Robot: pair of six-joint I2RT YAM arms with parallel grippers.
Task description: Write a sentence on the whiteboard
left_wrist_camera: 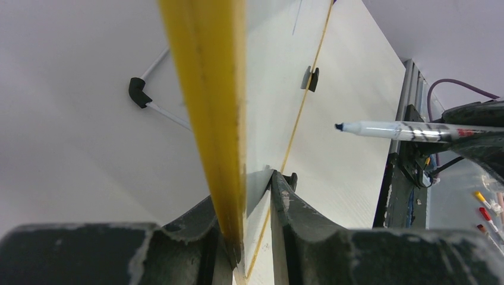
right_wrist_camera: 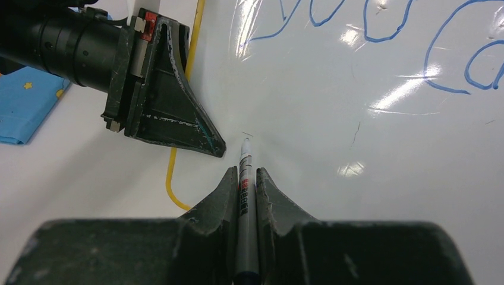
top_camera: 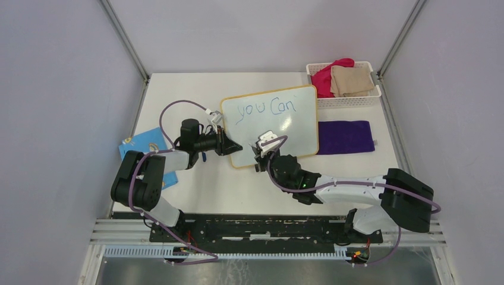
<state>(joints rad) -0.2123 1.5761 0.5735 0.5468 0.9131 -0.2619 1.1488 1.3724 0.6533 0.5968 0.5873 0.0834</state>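
Observation:
The whiteboard (top_camera: 291,133), white with a yellow-orange rim, lies tilted at the table's middle. On its upper part the sentence (top_camera: 265,108) reads "you Can" in blue. My left gripper (top_camera: 230,146) is shut on the board's left edge. In the left wrist view the yellow rim (left_wrist_camera: 208,89) runs between the jaws (left_wrist_camera: 255,178). My right gripper (top_camera: 260,155) is shut on a marker (right_wrist_camera: 244,178) over the board's lower left. The marker's tip points at the bare board below the word "you" (right_wrist_camera: 297,15). Whether the tip touches the board I cannot tell.
A white basket (top_camera: 350,100) with pink and beige cloths stands at the back right. A purple cloth (top_camera: 345,136) lies right of the board. A blue card (top_camera: 145,148) lies at the left, under the left arm. Several spare markers (left_wrist_camera: 488,208) lie near the rail.

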